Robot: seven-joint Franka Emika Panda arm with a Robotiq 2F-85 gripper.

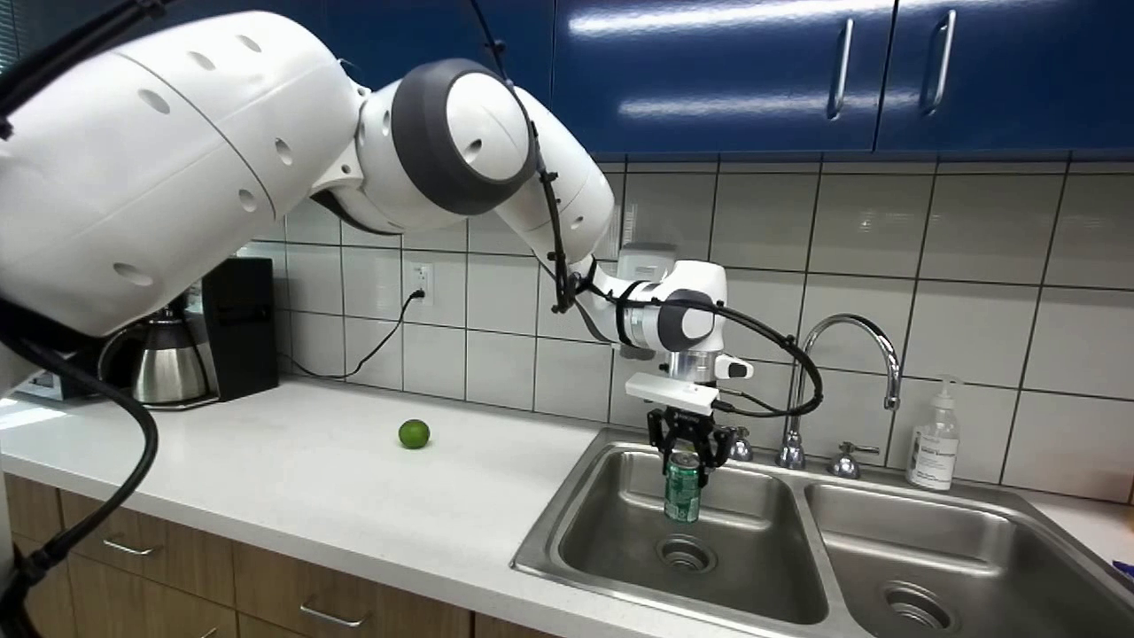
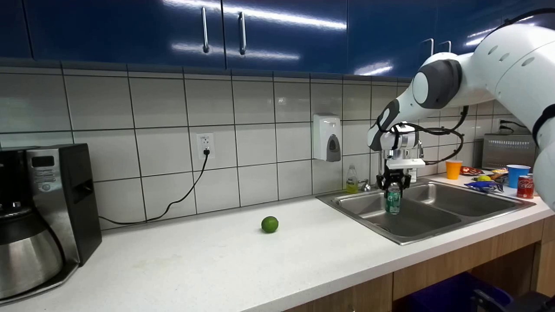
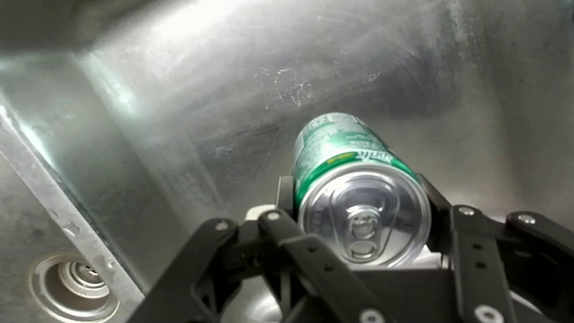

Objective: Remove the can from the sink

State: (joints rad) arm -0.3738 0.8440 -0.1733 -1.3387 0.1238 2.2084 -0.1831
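I have my hand (image 3: 358, 195) closed on the Sprite can (image 1: 682, 493), a finger against each side just under its silvery top. I hold it upright within the stainless-steel sink (image 1: 567, 511), in the basin (image 1: 744, 563) nearer the lime (image 1: 414, 433); I cannot tell whether its base touches the bottom. The divider (image 1: 826, 549) runs beside me, and the chrome faucet (image 1: 891, 381) arches nearby. Past the steel edge, the white bench (image 2: 195, 264) gives me a broad stretch to the coffee maker (image 2: 65, 208), the lime lying along it. Its front edge drops to wooden drawers (image 1: 399, 592); the tiled wall (image 2: 256, 145) bounds the back, with blue cabinets (image 2: 282, 39) overhead. In an exterior view, an orange cup (image 2: 453, 169) and a Coca-Cola can (image 2: 525, 186) stand beyond the sink.
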